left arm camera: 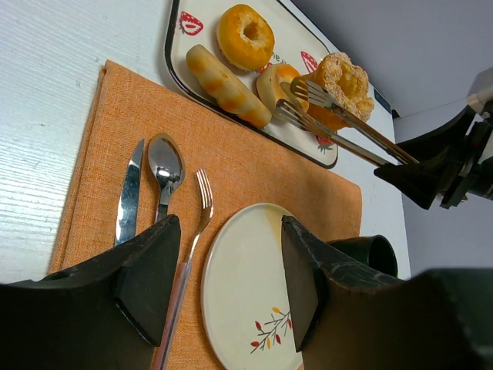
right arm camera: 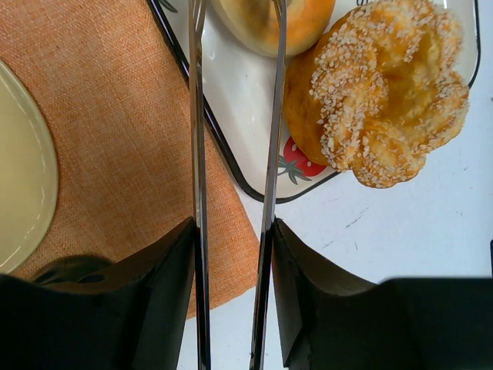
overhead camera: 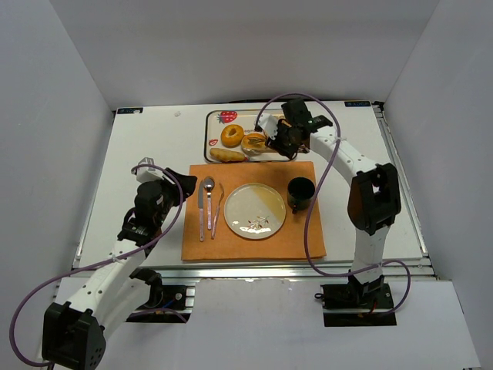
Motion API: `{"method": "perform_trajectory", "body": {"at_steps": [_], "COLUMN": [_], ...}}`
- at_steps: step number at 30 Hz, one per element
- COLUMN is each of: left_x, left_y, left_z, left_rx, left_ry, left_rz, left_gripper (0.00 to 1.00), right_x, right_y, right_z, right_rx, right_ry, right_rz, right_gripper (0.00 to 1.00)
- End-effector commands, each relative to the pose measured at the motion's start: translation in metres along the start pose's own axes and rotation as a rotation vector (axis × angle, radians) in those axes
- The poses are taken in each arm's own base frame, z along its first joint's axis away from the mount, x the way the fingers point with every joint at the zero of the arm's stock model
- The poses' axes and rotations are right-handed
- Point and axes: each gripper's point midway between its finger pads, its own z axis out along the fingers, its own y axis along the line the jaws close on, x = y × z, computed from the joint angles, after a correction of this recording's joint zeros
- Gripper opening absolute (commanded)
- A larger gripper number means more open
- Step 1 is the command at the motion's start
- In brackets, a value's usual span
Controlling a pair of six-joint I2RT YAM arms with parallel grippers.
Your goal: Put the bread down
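A white tray (overhead camera: 212, 127) at the back holds a ring doughnut (overhead camera: 232, 136), a long roll (overhead camera: 227, 155), a round bun (overhead camera: 253, 142) and a sesame bread (left arm camera: 343, 81). My right gripper (overhead camera: 281, 139) is shut on metal tongs (right arm camera: 196, 154). Its fingers (right arm camera: 308, 293) press the two arms from outside. The fork-shaped tong tips (left arm camera: 296, 96) are over the round bun (right arm camera: 254, 19), with the sesame bread (right arm camera: 385, 85) just to their right. My left gripper (left arm camera: 227, 285) is open and empty, well above the orange placemat (overhead camera: 200, 247) near the cream plate (overhead camera: 255, 210).
On the placemat lie a knife (overhead camera: 201, 208), spoon (overhead camera: 209, 196) and fork (overhead camera: 217, 208), left of the plate. A black cup (overhead camera: 300, 193) stands to the plate's right, under the right arm. White walls enclose the table on three sides.
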Motion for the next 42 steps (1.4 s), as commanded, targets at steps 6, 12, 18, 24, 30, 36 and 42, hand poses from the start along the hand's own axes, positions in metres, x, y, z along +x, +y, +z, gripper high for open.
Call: {"method": "perform_trajectory", "body": {"at_steps": [6, 12, 18, 24, 30, 36, 42], "left_x": [-0.001, 0.000, -0.003, -0.007, -0.011, -0.009, -0.007], "left_y": [0.002, 0.001, 0.000, -0.004, -0.006, -0.005, -0.005], "left_z": [-0.001, 0.001, 0.000, 0.000, 0.001, 0.002, 0.004], "left_rx": [0.000, 0.003, 0.003, 0.011, 0.011, 0.011, 0.013], "left_ry": [-0.013, -0.012, -0.016, -0.028, -0.035, -0.033, -0.024], "left_rz": [-0.006, -0.006, -0.007, -0.005, 0.005, 0.005, 0.006], "left_gripper": [0.65, 0.65, 0.65, 0.65, 0.65, 0.65, 0.65], "right_x": [-0.006, -0.003, -0.016, -0.044, -0.021, 0.044, 0.057], "right_y": [-0.013, -0.016, -0.020, -0.015, 0.065, 0.147, 0.156], "right_z": [0.005, 0.014, -0.004, -0.060, -0.098, -0.109, -0.108], "right_rx": [0.044, 0.063, 0.088, 0.092, -0.134, -0.290, -0.296], "right_ry": [0.005, 0.038, -0.012, -0.159, -0.237, -0.185, -0.163], "right_rz": [-0.048, -0.070, -0.066, -0.016, -0.072, -0.116, -0.112], "right_gripper": [0.48, 0.45, 0.13, 0.05, 0.05, 0.09, 0.15]}}
